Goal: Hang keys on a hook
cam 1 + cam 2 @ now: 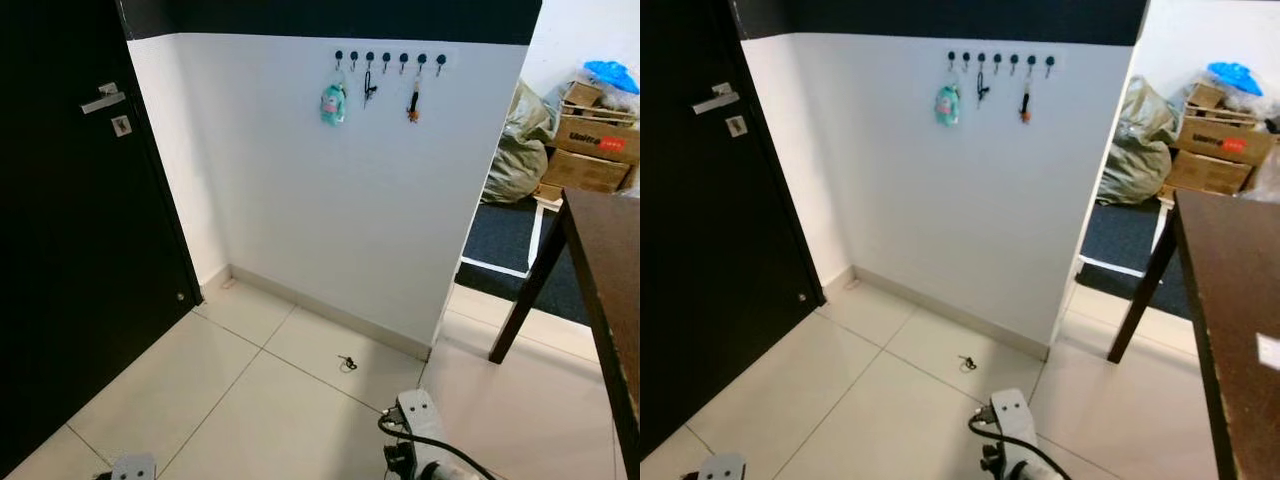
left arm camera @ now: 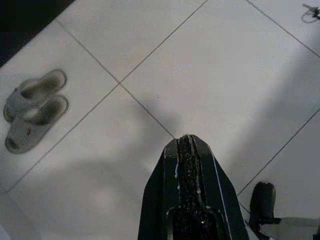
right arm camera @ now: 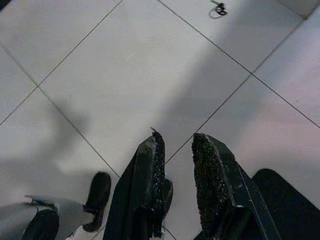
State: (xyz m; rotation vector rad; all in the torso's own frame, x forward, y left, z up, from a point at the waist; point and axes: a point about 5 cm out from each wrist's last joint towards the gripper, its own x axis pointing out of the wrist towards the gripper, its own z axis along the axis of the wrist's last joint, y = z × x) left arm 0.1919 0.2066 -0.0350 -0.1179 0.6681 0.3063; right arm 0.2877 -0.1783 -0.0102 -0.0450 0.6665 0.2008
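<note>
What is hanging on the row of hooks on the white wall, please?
On the row of hooks hang a pale green pouch, a small black item and an orange-tipped piece. The other hooks look bare. The keys lie on the floor.

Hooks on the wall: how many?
7 hooks, in one row high on the white wall, right of the black door. Three of them carry hanging things; the other four look bare.
</note>
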